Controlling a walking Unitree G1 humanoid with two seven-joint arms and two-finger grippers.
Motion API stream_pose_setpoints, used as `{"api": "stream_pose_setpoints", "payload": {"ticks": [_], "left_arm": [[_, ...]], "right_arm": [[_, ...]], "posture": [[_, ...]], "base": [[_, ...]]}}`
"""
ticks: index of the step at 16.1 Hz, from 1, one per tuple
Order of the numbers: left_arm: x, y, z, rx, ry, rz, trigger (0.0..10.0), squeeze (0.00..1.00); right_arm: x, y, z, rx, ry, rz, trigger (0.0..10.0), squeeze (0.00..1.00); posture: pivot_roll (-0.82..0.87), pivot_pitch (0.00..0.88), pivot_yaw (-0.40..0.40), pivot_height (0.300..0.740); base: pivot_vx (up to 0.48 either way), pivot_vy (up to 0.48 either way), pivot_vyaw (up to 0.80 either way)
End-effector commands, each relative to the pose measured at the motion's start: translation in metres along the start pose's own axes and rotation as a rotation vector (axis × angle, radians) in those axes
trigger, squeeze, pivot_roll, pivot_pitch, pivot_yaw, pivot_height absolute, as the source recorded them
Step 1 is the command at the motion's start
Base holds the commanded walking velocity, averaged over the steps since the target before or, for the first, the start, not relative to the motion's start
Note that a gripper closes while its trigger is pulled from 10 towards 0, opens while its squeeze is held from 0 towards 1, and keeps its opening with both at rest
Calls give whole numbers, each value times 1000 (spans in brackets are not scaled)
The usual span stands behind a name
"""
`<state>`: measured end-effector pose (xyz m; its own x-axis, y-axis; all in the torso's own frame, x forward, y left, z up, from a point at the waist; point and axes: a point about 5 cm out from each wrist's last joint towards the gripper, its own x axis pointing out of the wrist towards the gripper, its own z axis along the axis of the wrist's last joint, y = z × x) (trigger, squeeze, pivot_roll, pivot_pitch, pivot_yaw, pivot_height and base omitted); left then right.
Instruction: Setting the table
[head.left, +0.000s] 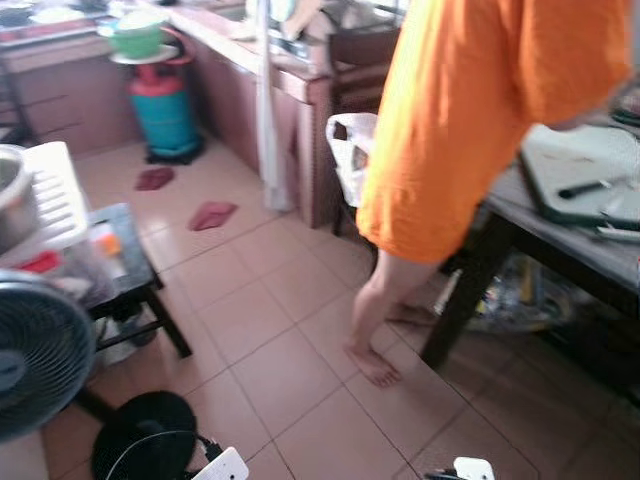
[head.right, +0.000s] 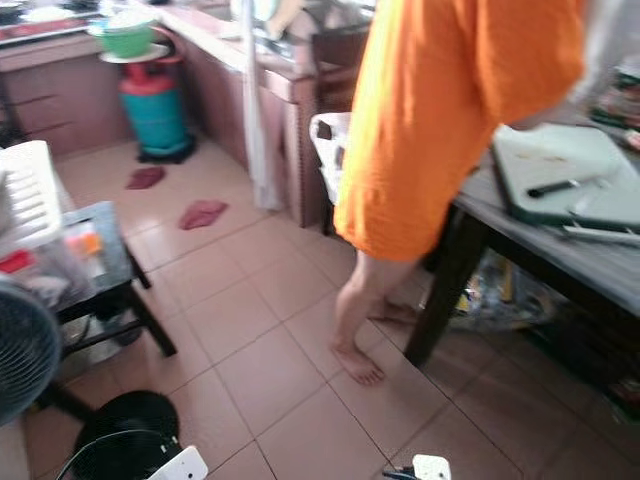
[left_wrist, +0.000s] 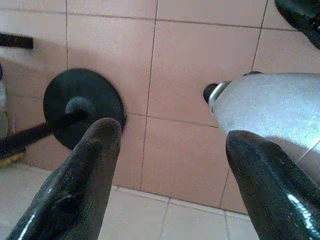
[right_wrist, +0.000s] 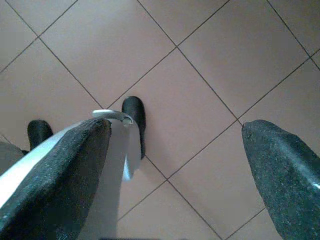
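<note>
Counter (head.left: 560, 235), the dark one that the task is about, stands at about 3 o'clock in the left eye view, and it carries a pale chopping board with a black utensil (head.left: 590, 187) lying on it, probably put there ready for laying out. A person in a long orange shirt (head.left: 470, 120) stands barefoot just beside its near corner, at its left end, leaving most of its top open to the robot. At 9 o'clock is a fan (head.left: 40, 365) with its round black base (head.left: 145, 435) on the tiled floor (head.left: 290, 350), and at 11 o'clock a teal gas cylinder (head.left: 165, 110) stands by the kitchen wall.

Right eye view gives the same scene; the chopping board is a little clearer there.

Left wrist view looks down along the left gripper (left_wrist: 172, 150). Its two black fingers stand well apart, holding nothing, above the fan base, as the arm moves.

Right wrist view shows the right gripper (right_wrist: 177, 150) likewise spread wide and empty over bare tiles. Both hang low since no thing is yet taken.
</note>
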<state>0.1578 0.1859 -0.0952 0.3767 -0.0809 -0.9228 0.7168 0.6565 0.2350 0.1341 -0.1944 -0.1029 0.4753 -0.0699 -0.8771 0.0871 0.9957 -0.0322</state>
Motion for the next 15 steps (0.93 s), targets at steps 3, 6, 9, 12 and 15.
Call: {"api": "stream_pose_setpoints", "payload": {"ticks": [3,6,9,12,15], "left_arm": [[1,-7,4,-19,-15,-27,10000,0],[0,-4,5,-87,-61,26,10000,0],[0,-6,-2,-370,-72,46,10000,0],[2,20,86,-402,-239,34,10000,0],[-3,23,130,-342,-299,19,10000,0]], "right_arm": [[0,1,-2,-17,8,11,10000,0],[0,3,-1,-22,2,14,10000,0],[3,9,18,80,-68,20,10000,0],[6,24,52,63,-148,59,10000,0],[6,31,61,54,-178,74,10000,0]], "posture": [[108,23,-32,740],[110,25,-32,740],[105,32,-33,740],[104,32,-34,740],[103,28,-35,740]], "base": [[0,0,-800],[0,0,-796],[0,0,-800],[0,0,-796],[0,0,-788]]}}
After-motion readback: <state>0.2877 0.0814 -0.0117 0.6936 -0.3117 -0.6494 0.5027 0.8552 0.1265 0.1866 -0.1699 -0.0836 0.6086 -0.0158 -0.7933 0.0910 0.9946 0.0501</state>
